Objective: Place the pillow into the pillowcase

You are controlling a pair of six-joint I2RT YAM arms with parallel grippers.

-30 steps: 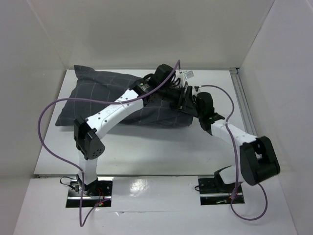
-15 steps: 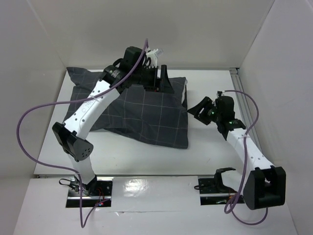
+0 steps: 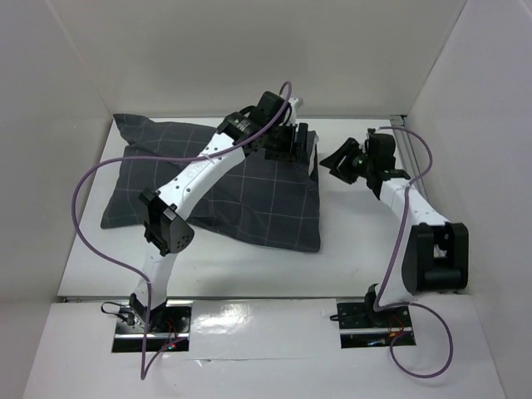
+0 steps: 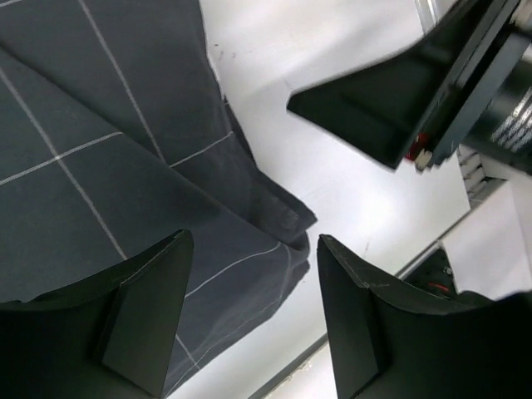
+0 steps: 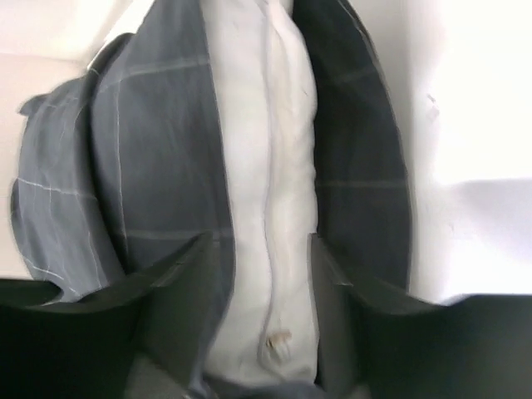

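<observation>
The dark checked pillowcase (image 3: 241, 199) lies flat and full on the left half of the table. Its open end faces right. In the right wrist view the white pillow (image 5: 266, 166) shows as a strip between the pillowcase's (image 5: 150, 166) parted edges. My right gripper (image 3: 331, 165) hovers open just right of that mouth, and the pillow's seam lines up between its fingers (image 5: 266, 316). My left gripper (image 3: 298, 148) stands open above the case's far right corner (image 4: 274, 216), holding nothing (image 4: 253, 316). In the left wrist view, the right gripper's finger (image 4: 391, 108) is close by.
White walls close in the table (image 3: 349, 241) on three sides. A metal rail (image 3: 411, 166) runs along the right edge. Purple cables loop over both arms, one of them (image 3: 91, 179) above the pillowcase's left part.
Both grippers were shut at the pillowcase's right end; both have let go and opened. The right gripper drew back to the right. The left swung to the far edge, then returned over the corner.
</observation>
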